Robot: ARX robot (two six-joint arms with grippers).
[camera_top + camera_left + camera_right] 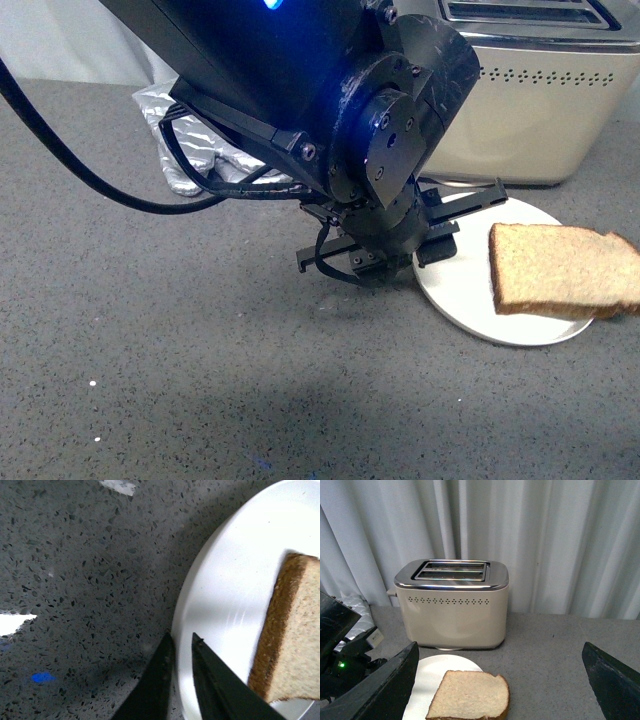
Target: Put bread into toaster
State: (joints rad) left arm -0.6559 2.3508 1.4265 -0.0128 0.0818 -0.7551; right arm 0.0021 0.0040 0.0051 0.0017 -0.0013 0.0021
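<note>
The bread (562, 270) is a flat light-brown slice with a darker crust, lying on the right part of a white plate (460, 290) and overhanging its right edge. It also shows in the left wrist view (295, 645) and the right wrist view (470, 696). The beige toaster (530, 100) with a chrome top stands behind the plate; its two slots show in the right wrist view (452, 602). My left gripper (182, 639) is shut on the plate's left rim (200, 605). My right gripper (500, 680) is open wide above the bread, apart from it.
A grey speckled counter (150, 330) carries everything. A crumpled silver foil bag (175, 140) lies at the back left, behind my left arm (300, 90). A white pleated curtain (545, 540) hangs behind the toaster.
</note>
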